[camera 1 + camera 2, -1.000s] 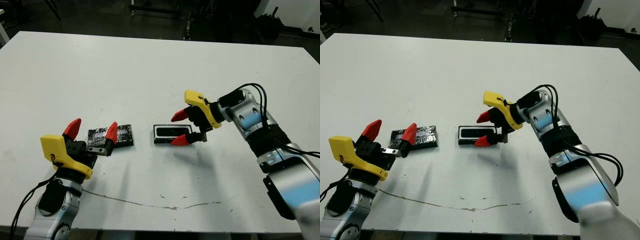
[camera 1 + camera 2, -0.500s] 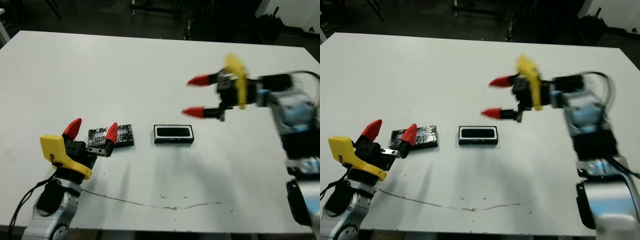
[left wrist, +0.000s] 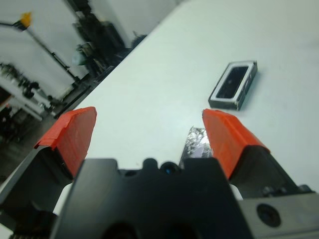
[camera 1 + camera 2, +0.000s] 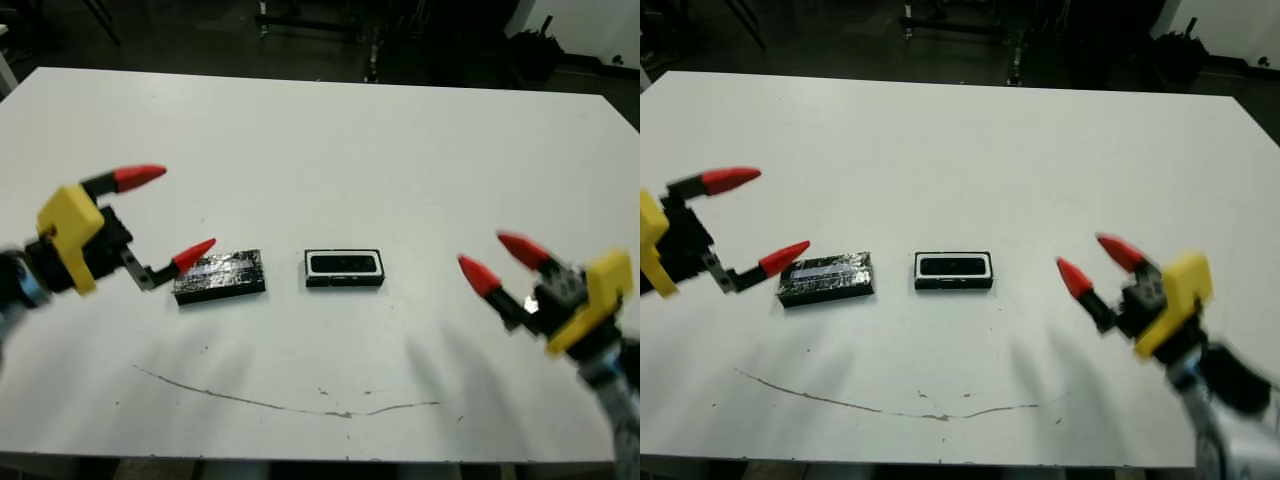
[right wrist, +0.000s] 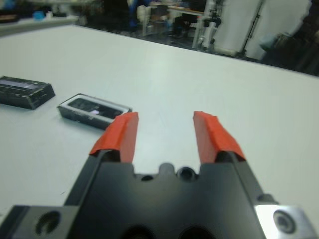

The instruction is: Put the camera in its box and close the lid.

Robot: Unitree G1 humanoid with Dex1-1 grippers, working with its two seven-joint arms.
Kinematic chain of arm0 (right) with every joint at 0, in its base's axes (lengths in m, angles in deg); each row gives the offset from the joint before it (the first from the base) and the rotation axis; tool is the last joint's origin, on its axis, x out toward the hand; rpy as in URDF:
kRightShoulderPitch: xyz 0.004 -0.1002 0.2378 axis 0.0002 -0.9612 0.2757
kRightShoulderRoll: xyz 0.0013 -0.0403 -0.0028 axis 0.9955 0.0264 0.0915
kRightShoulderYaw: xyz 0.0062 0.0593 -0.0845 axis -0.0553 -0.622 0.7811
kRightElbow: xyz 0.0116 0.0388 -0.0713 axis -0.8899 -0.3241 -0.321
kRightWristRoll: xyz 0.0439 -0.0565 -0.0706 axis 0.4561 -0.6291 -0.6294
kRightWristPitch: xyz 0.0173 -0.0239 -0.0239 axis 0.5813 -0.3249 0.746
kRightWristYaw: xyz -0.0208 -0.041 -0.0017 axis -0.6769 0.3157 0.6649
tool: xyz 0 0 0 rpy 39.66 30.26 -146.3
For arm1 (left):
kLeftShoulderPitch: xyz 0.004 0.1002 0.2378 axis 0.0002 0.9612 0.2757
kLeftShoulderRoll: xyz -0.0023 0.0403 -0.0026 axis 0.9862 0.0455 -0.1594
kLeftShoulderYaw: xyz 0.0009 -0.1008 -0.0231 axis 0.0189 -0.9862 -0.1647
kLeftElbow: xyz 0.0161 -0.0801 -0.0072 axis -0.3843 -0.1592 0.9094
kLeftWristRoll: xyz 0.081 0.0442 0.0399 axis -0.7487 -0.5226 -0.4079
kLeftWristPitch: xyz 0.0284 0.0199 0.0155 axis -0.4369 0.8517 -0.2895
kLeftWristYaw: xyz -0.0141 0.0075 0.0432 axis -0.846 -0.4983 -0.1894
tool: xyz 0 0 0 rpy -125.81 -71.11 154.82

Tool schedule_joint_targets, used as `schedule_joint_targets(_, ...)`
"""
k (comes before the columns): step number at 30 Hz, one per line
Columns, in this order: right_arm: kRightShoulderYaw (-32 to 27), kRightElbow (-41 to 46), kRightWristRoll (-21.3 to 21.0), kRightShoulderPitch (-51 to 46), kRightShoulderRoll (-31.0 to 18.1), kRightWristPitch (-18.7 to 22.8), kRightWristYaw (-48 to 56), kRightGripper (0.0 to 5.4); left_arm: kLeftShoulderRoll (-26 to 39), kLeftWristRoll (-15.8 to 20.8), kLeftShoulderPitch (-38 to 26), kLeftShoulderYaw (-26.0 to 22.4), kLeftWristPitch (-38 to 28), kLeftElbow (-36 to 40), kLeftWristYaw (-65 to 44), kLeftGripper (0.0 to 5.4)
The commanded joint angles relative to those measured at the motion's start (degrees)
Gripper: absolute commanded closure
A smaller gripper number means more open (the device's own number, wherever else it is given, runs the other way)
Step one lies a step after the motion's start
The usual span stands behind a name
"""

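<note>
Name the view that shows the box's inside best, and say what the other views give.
The left eye view: it looks down into the box, showing the white lining around the dark camera. The right eye view matches. Both wrist views see it low and slanted, farther off.

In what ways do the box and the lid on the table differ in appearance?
The box has black walls, a white lining and a dark object inside; the lid is a closed panel with a shiny, crinkly top. The lid lies nearer the left gripper. Both are rectangular, flat on the white table and untouched.
</note>
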State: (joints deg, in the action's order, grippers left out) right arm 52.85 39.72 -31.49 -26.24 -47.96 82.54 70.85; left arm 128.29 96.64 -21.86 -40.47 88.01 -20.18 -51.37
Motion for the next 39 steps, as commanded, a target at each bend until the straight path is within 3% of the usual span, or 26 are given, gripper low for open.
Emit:
schedule_joint_targets(1, 1.8, 1.0, -1.4, -4.9, 2.1, -4.4, -3.0, 3.04, 3.5, -1.1, -5.5, 4.2, 2.4, -3.2, -5.6, 0.00)
schedule_joint_targets(3, 2.5, -0.6, -2.5, -5.9, 2.4, -7.0, -4.3, 3.36, 4.2, -1.2, -8.8, 6.6, 3.2, -5.1, -8.9, 0.00)
schedule_joint_targets(9, 2.6, -3.0, -2.7, -5.8, 1.8, -8.4, -7.3, 4.26, 3.5, -3.7, -16.4, 13.7, 1.8, -12.3, -17.6, 0.00)
schedule_joint_targets(14, 1.9, -2.6, -2.0, -5.7, 0.8, -7.7, -8.9, 4.96, 0.7, -4.0, -17.7, 17.5, 1.5, -17.1, -21.6, 0.00)
schedule_joint_targets(17, 1.3, -2.5, -1.4, -5.6, 0.2, -7.8, -9.0, 5.38, 0.7, -6.4, -16.6, 19.3, 3.1, -16.2, -20.2, 0.00)
schedule_joint_targets(22, 1.1, -1.7, -0.5, -6.0, -0.5, -7.8, -9.3, 5.39, 0.0, -10.2, -13.4, 20.8, 5.6, -12.6, -15.9, 0.00)
schedule_joint_targets(39, 2.0, -0.9, -0.2, -8.0, -0.4, -8.4, -9.7, 5.39, -2.4, -15.1, -11.4, 22.7, 2.2, -16.4, -13.7, 0.00)
